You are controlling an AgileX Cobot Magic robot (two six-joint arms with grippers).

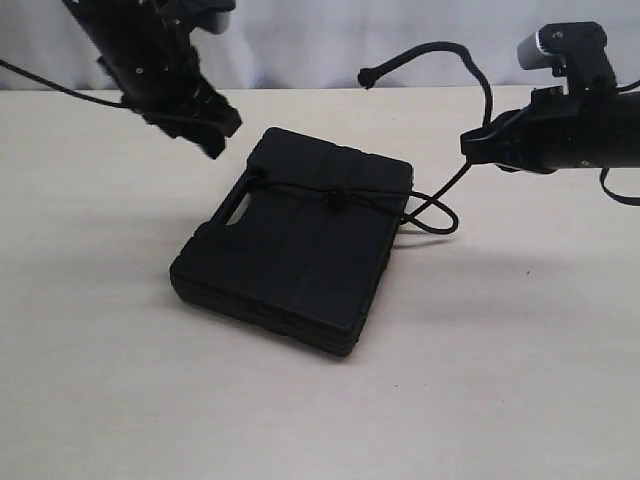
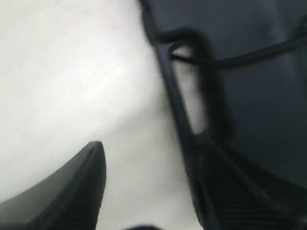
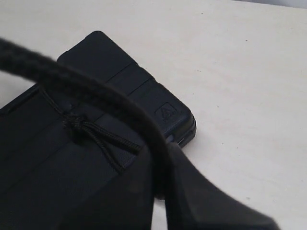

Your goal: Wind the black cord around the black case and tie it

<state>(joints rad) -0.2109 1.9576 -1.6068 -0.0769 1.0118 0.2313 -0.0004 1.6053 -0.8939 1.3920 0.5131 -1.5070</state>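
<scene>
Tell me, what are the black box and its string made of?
The black case looks like hard matte plastic: molded ribs, dull surface. The black cord seems to be braided fabric rope: woven texture, limp curves.

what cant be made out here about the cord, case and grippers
- left gripper: exactly how far open is unclear; the left wrist view is blurred and shows only one finger.
- black cord under the black case: hidden by the case in every view.
- knot: black on black, tightness unreadable.
</scene>
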